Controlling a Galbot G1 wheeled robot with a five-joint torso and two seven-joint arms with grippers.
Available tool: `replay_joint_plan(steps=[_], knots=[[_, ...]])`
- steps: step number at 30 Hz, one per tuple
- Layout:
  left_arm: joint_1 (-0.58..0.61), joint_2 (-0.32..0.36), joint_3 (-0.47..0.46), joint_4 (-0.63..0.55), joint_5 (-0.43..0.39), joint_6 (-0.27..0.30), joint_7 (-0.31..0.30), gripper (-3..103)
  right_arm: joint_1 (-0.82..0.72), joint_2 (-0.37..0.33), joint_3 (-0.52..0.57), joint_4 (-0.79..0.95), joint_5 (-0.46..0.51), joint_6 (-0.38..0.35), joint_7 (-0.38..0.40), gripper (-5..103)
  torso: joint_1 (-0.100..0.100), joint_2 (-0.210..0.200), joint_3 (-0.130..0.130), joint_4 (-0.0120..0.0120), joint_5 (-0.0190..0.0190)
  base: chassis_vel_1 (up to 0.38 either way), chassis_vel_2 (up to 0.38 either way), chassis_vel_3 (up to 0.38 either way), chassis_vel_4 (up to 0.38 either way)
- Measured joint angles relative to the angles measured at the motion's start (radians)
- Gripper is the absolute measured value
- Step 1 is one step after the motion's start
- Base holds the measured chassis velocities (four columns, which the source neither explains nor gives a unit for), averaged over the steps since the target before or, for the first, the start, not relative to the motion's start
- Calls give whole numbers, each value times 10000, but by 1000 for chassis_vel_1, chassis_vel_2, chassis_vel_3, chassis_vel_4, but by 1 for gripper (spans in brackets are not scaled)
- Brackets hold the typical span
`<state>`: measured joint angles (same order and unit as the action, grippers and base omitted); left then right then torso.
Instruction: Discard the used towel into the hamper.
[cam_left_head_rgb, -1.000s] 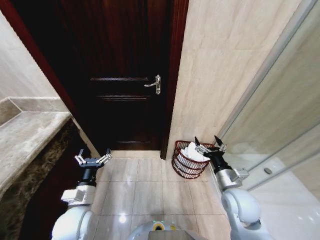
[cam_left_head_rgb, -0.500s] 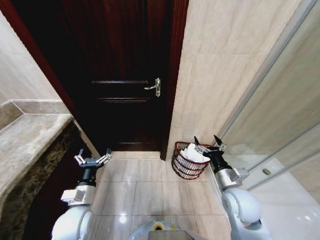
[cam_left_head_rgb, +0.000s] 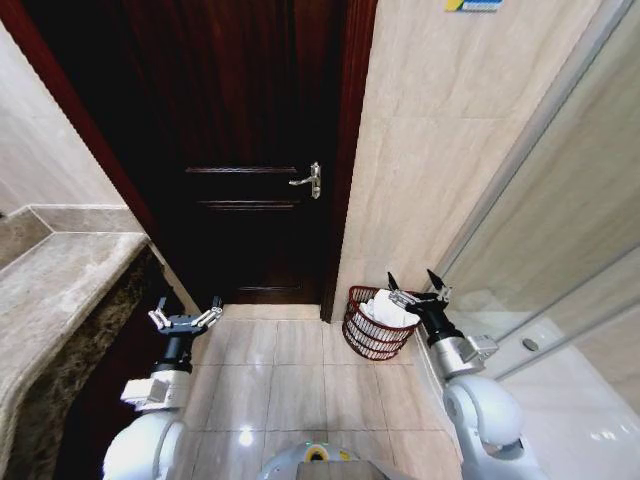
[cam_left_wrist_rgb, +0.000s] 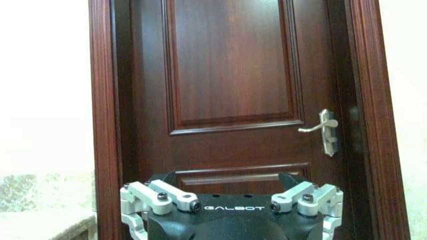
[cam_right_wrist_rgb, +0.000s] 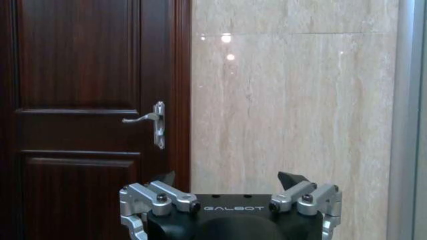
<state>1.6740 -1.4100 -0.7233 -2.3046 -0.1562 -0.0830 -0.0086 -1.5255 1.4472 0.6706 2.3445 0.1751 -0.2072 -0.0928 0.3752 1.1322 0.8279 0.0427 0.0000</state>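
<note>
Two big surfaces frame the corner: the tall dark reddish-brown panelled wooden door (cam_left_head_rgb: 255, 150) and the pale beige polished stone wall (cam_left_head_rgb: 440, 150) that meets it at the door frame. A grey-brown marble tabletop (cam_left_head_rgb: 60, 290) runs along the robot's left, and a frosted glass partition (cam_left_head_rgb: 570, 230) slants down the right, so the free floor is a narrow strip of glossy beige tiles (cam_left_head_rgb: 290, 370).

Against the foot of the stone wall, just right of the door frame, stands the small round dark reddish-brown open-weave hamper (cam_left_head_rgb: 375, 335), tucked out of the door's swing. A crumpled white towel (cam_left_head_rgb: 385, 308) lies inside it, heaped up to the rim, which suggests the discard is done.

The right end effector (cam_left_head_rgb: 414, 286) hangs well above the hamper's rim on its glass side, fingers spread wide and holding nothing, which fits a finished release. The left end effector (cam_left_head_rgb: 185, 314) is parked high over the floor beside the tabletop, well apart from the hamper, also spread wide and empty. The silver lever door handle (cam_left_head_rgb: 310, 181) sits on the door's right edge.
</note>
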Motion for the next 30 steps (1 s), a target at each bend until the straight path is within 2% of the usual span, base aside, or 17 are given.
replay_joint_plan(steps=[16, 30], knots=[[108, -18, 31, -57, -198, -30, -95, 100, 21, -47, -15, 51, 10, -94, -16, 100, 370, 792, 419, 0, 1, 0, 0, 0, 0], [128, -50, -12, -54, -212, -44, -113, 100, 48, -168, 7, 116, 65, -136, -15, 100, 385, 805, 418, -1, 1, 0, 0, 0, 0]])
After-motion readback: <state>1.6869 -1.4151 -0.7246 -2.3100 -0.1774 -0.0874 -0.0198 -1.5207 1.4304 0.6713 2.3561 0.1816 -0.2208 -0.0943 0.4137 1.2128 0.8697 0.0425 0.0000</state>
